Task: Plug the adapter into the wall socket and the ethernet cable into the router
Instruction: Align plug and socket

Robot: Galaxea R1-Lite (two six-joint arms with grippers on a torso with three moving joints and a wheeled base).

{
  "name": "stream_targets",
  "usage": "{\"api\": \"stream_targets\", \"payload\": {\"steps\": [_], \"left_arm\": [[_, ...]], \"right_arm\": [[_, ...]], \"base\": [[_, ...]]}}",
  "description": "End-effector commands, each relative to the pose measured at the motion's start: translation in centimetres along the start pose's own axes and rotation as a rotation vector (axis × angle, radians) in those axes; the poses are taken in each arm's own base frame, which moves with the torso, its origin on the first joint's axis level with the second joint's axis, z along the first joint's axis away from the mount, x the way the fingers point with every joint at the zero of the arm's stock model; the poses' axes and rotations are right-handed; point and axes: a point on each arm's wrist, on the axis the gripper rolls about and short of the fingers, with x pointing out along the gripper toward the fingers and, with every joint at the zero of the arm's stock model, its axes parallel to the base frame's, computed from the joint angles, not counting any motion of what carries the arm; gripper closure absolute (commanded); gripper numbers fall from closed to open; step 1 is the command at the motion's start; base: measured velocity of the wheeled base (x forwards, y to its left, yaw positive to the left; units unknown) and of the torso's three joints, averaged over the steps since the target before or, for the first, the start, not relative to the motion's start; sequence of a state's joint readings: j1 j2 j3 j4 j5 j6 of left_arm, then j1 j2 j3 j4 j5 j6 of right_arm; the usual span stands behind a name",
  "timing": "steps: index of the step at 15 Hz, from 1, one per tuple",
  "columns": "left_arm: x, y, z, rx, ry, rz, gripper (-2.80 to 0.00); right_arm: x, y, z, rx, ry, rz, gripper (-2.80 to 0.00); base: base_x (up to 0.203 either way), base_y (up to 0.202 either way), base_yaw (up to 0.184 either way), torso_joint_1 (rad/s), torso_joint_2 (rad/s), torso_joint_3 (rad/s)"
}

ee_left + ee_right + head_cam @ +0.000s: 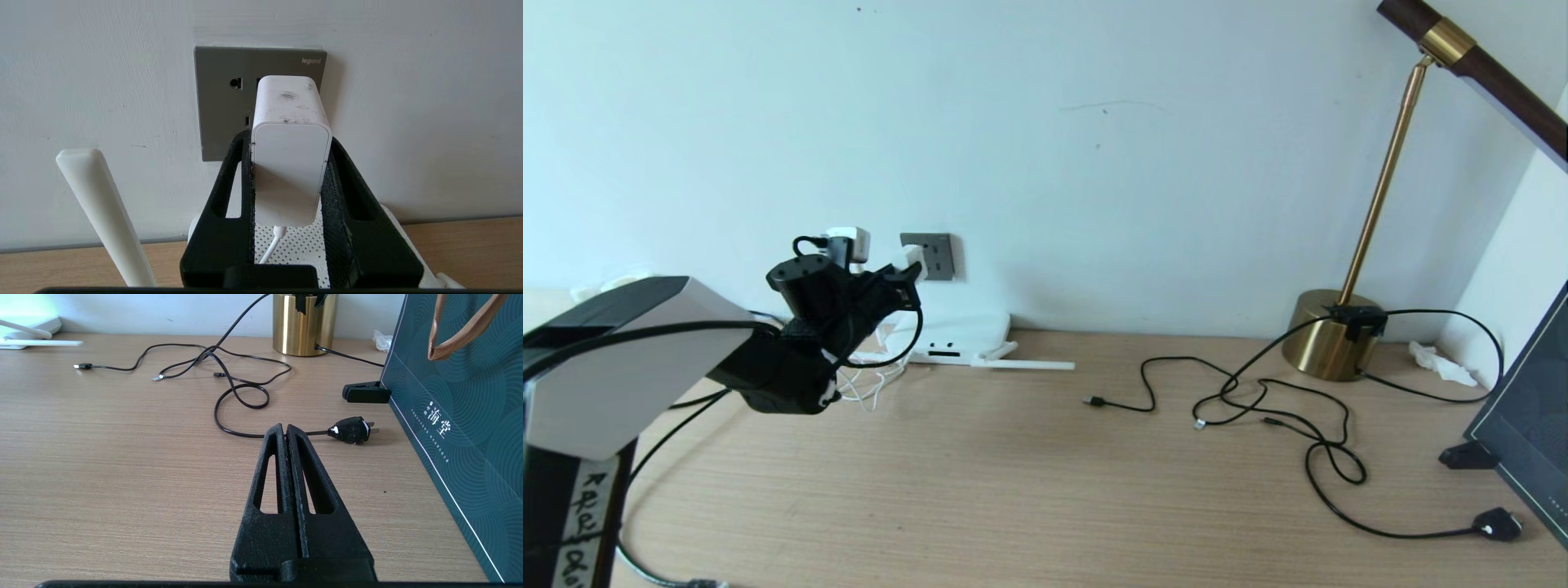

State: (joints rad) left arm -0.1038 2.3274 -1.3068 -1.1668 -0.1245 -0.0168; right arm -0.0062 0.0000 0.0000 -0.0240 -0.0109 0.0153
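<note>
Your small white cube-shaped adapter is pinched between the two black fingers of the left gripper, its front end still short of the dark-grey square wall socket on the pale wall; its pins are not yet seated. Its thin white cord hangs down toward the flat white router, which lies at the back edge of the wooden desk below the socket, one stick antenna rising beside it. The adapter looks offset toward one side of the plate, so pushing now could jam the pins against the face or twist the cube in the grip. The black power cord lies coiled toward the desk's right side near a brass lamp base, untouched. Your right gripper hovers over the desk there, jaws pressed together on nothing.
</note>
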Motion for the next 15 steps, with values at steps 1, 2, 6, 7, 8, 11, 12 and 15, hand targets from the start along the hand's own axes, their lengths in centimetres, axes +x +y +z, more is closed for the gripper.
{"api": "stream_targets", "payload": {"steps": [1, 2, 6, 7, 8, 11, 12, 15], "left_arm": [[0.13, -0.02, 0.56, 0.007, -0.015, 0.0, 0.0], [0.06, 0.05, 0.59, 0.014, -0.015, 0.003, 0.0], [-0.02, 0.01, 1.08, 0.044, -0.021, 0.022, 0.0], [-0.05, 0.01, 1.25, 0.045, -0.021, 0.027, 0.0], [-0.05, 0.02, 1.24, 0.043, -0.019, 0.029, 0.0], [-0.07, 0.03, 1.2, 0.045, -0.018, 0.034, 0.0], [-0.07, 0.06, 1.2, 0.045, -0.018, 0.05, 0.0], [-0.07, -0.13, 1.06, 0.043, -0.015, 0.084, 0.0]], "right_arm": [[0.09, 0.0, -0.34, 0.0, 0.012, 0.0, 0.0], [0.09, 0.0, -0.34, 0.0, 0.012, 0.0, 0.0], [0.09, 0.0, -0.34, 0.0, 0.012, 0.0, 0.0], [0.09, 0.0, -0.34, 0.0, 0.012, 0.0, 0.0], [0.09, 0.0, -0.34, 0.0, 0.012, 0.0, 0.0], [0.09, 0.0, -0.34, 0.0, 0.012, 0.0, 0.0], [0.09, 0.0, -0.34, 0.0, 0.012, 0.0, 0.0], [0.09, 0.0, -0.34, 0.0, 0.012, 0.0, 0.0]], "base": [[0.0, 0.0, 0.0, 0.0, 0.0, 0.0], [0.0, 0.0, 0.0, 0.0, 0.0, 0.0], [0.0, 0.0, 0.0, 0.0, 0.0, 0.0], [0.0, 0.0, 0.0, 0.0, 0.0, 0.0], [0.0, 0.0, 0.0, 0.0, 0.0, 0.0], [0.0, 0.0, 0.0, 0.0, 0.0, 0.0], [0.0, 0.0, 0.0, 0.0, 0.0, 0.0], [0.0, 0.0, 0.0, 0.0, 0.0, 0.0]]}}
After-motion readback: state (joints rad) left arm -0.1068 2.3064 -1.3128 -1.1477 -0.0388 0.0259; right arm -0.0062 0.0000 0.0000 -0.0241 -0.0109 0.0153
